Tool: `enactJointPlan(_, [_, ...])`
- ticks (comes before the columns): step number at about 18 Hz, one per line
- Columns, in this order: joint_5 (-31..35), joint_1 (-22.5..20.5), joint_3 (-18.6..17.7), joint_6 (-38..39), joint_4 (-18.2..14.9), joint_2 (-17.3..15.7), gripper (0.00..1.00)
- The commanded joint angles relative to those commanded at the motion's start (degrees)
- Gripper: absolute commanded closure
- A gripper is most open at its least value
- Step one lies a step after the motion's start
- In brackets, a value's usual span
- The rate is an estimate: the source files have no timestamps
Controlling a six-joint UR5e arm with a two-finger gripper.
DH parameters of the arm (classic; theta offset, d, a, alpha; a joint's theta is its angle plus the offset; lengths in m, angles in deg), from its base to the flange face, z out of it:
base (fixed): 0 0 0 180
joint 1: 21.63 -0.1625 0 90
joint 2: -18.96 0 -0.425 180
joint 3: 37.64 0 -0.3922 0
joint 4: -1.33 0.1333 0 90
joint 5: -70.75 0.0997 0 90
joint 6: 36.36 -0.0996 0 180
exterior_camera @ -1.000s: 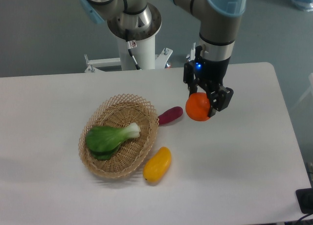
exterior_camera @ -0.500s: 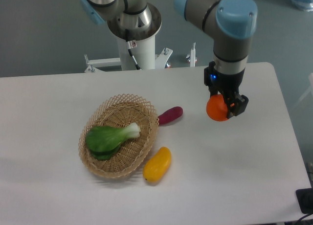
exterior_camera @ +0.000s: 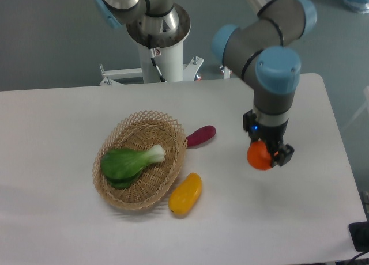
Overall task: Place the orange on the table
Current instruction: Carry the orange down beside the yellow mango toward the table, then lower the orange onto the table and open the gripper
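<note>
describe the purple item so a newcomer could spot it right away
Start at the woven basket left of centre on the white table. Just off its right rim lies the purple vegetable, small and oblong. It is the only dark purple item, unlike the yellow fruit below it.

Lab: pedestal-mounted robot arm (exterior_camera: 271, 52)

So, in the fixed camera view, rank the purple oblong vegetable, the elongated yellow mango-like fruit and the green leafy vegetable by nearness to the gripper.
All lie to the image-left of the gripper.
1. Purple oblong vegetable, beside the woven wicker basket.
2. Elongated yellow mango-like fruit, below the basket.
3. Green leafy vegetable, inside the basket.
</note>
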Motion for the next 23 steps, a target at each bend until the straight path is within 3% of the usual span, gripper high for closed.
enactJointPlan(6, [0.2, 1.6, -0.4, -0.1, 1.9, 3.5, 0.43])
enactJointPlan(10, [0.1, 4.5, 0.4, 2.8, 6.8, 6.6, 0.43])
enactJointPlan(15, [0.3, 5.7, 0.3, 9.8, 7.3, 7.4, 0.43])
enactJointPlan(23, [0.3, 6.2, 0.5, 9.9, 7.2, 8.2, 0.39])
